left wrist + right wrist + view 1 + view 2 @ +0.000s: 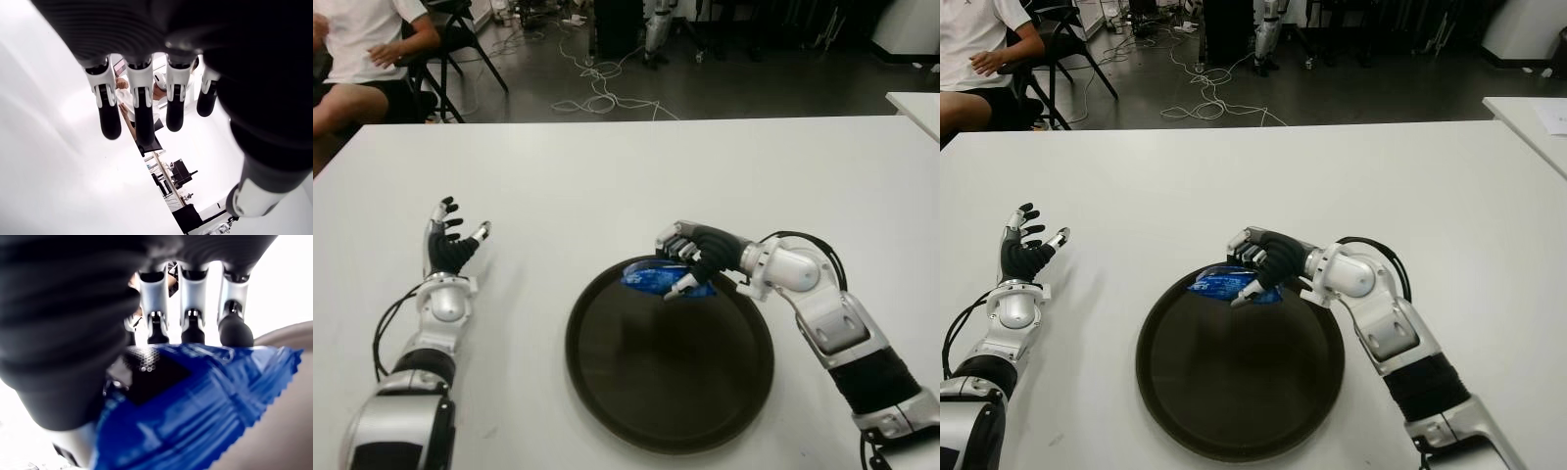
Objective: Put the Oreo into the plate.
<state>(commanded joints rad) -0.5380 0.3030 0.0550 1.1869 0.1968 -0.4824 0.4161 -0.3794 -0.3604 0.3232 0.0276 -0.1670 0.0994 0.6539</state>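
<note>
Reaching in from the robot's right, the right hand (690,260) sits over the far rim of the plate (607,392), with its fingers curled around the Oreo (651,278). That Oreo is a blue packet, and it lies under the palm and fingers, poking out toward the robot's left from beneath the hand. In the right wrist view the packet (195,411) fills the space below the palm, its crimped edge sticking out past the hand, while three fingertips (193,333) close down on its far side and the thumb presses in from the near side. So the hand pinches the packet between thumb and fingers. Whether the packet touches the plate's surface or hangs just above it cannot be told; in both eye views it shows over the plate's far edge, inside the rim.

The plate is dark, round and shallow, set on the white table (626,176) near the robot's front edge.

Well apart on the robot's left, the left hand (452,245) shows beside the plate, palm facing inward with fingers spread and holding nothing. Its wrist view shows the fingers (142,112) straight and separated.

Beyond the table's far left corner a person (362,49) in a white shirt sits on a chair.
</note>
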